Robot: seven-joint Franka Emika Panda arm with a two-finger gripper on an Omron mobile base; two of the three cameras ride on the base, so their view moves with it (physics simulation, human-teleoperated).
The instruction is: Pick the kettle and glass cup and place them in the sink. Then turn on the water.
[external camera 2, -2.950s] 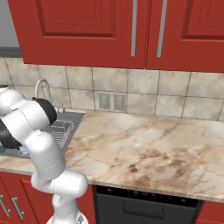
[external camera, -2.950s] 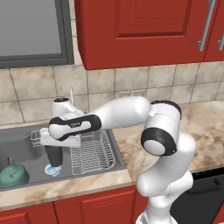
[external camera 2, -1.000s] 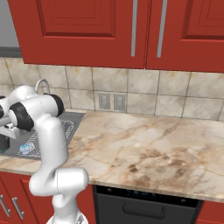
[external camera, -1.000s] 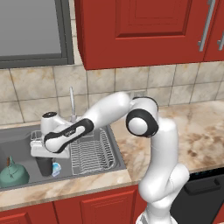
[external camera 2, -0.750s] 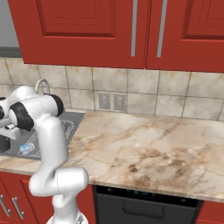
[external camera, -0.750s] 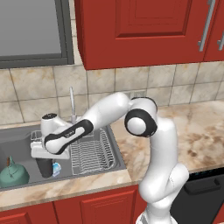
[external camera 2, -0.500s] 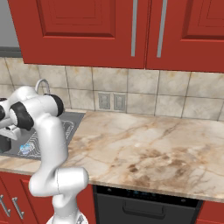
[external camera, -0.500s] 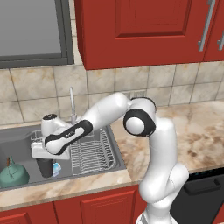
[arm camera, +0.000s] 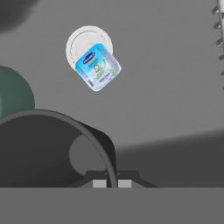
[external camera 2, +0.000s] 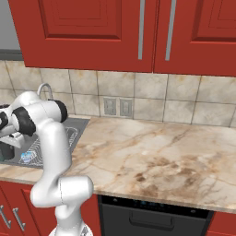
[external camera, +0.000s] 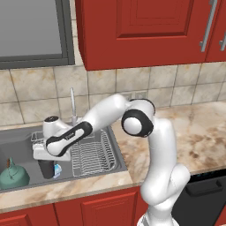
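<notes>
Since three seconds ago the arm has swung lower into the sink, and the tool now pinches the rim of the glass cup, which stands on the sink floor. Just beside it lies a small blue-white tub. Farther left sits the kettle, also in the sink.

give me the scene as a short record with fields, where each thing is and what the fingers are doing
kettle: upright in the sink's near left corner
cup: upright on the sink floor, right of the kettle
gripper: directly over the cup, fingers shut on its rim
small blue-white tub: on the sink floor beside the cup
rack: right part of the sink
faucet: no water running
</notes>
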